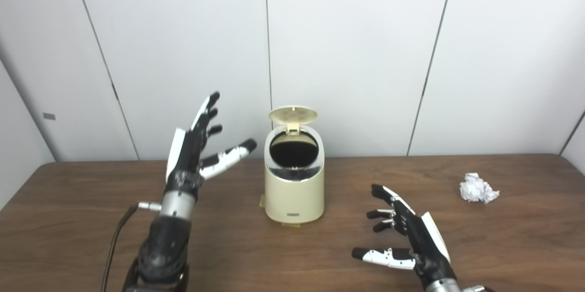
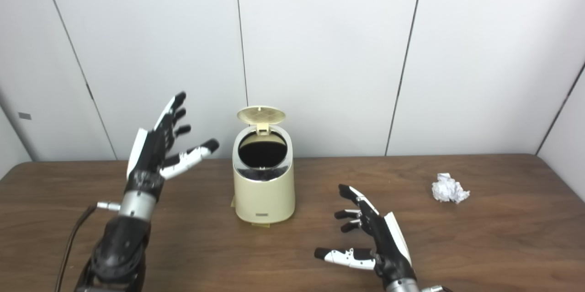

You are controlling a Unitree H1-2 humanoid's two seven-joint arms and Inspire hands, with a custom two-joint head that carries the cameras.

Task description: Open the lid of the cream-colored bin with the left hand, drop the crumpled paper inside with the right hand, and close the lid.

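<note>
Bare table [image 1: 525, 246] lay between the right hand [image 1: 411, 237] and crumpled paper [image 1: 478, 188] near the right edge; the open bin [image 1: 295, 191] stood mid-table.

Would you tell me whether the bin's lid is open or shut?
Open: the lid stands raised behind the cream bin, exposing its dark mouth.

The wooden table [image 1: 137, 237] bears the bin [image 1: 294, 182] and crumpled paper [image 1: 477, 188].

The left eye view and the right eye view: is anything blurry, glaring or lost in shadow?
Left eye view: even, soft light, sharp but for the slightly blurred left hand and forearm; the cream-colored bin's open mouth is black, so its inside cannot be seen. Right eye view: the white crumpled paper is bright, its folds faint; the brown wooden table shows mild sheen.
</note>
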